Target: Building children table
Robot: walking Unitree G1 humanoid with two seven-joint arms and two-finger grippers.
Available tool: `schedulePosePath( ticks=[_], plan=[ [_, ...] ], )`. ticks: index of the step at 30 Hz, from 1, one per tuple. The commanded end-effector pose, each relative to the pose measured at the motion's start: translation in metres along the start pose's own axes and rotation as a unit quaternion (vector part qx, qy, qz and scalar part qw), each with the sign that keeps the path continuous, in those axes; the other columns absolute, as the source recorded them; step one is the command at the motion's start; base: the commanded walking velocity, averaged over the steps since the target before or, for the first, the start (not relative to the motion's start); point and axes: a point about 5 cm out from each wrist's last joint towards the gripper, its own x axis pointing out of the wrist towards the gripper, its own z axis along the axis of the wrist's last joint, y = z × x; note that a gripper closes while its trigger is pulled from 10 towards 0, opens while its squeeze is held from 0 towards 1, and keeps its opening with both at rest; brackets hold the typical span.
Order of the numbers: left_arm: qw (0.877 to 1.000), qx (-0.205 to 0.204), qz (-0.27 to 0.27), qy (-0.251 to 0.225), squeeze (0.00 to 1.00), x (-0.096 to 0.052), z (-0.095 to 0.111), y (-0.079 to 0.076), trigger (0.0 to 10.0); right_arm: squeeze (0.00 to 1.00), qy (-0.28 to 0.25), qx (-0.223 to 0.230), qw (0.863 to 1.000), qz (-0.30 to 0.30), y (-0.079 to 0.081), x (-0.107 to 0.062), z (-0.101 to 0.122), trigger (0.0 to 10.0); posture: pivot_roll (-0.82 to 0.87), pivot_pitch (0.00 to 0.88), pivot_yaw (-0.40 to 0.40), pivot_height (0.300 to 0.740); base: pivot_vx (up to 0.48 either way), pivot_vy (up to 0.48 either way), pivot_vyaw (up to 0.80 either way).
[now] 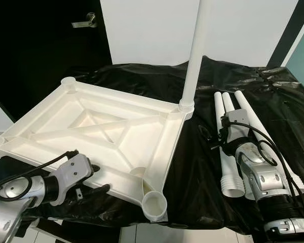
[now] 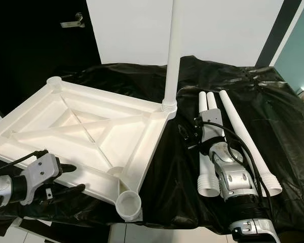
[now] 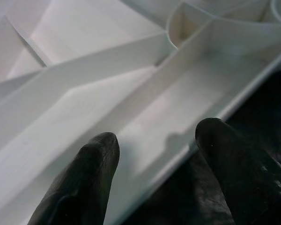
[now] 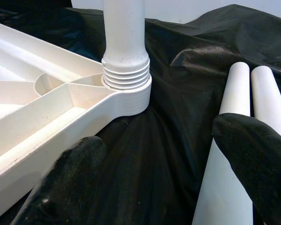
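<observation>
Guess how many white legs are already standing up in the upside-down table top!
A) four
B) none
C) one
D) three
C: just one leg stands upright, screwed into the far corner socket of the table top, while three loose legs lie on the black cover beside the right gripper.

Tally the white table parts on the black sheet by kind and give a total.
Upside-down table top: 1
Leg standing screwed into a corner socket: 1
Loose legs lying on the black sheet, beside the right gripper: 3
Total: 5 white parts
</observation>
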Motion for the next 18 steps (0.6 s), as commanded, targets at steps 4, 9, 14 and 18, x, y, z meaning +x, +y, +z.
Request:
schedulePosePath(
  ticks=[4,9,14,18],
  plan=[
    [0.997,-0.010,-0.073,0.002,0.00,-0.007,-0.003,-0.007,10.0,0.00,0.002,-0.002,1.000,0.006,0.000,0.001,0.002,10.0,0.03,0.000,-0.021,0.740,0.000,0.000,0.00],
    [0.996,-0.010,-0.084,0.003,0.00,-0.011,-0.006,-0.010,10.0,0.00,0.002,-0.005,1.000,0.010,-0.001,0.003,0.002,10.0,0.05,0.000,-0.026,0.740,0.000,0.000,0.00],
    [0.996,0.006,-0.081,0.031,0.00,0.003,-0.012,-0.015,10.0,0.00,-0.001,-0.006,1.000,0.013,0.001,0.005,0.005,10.0,0.05,0.000,-0.030,0.740,0.000,0.000,0.00],
    [0.995,0.015,-0.084,0.045,0.00,0.013,-0.014,-0.015,10.0,0.00,-0.002,-0.007,1.000,0.013,0.001,0.006,0.006,10.0,0.04,0.000,-0.024,0.740,0.000,0.000,0.00]
  ],
)
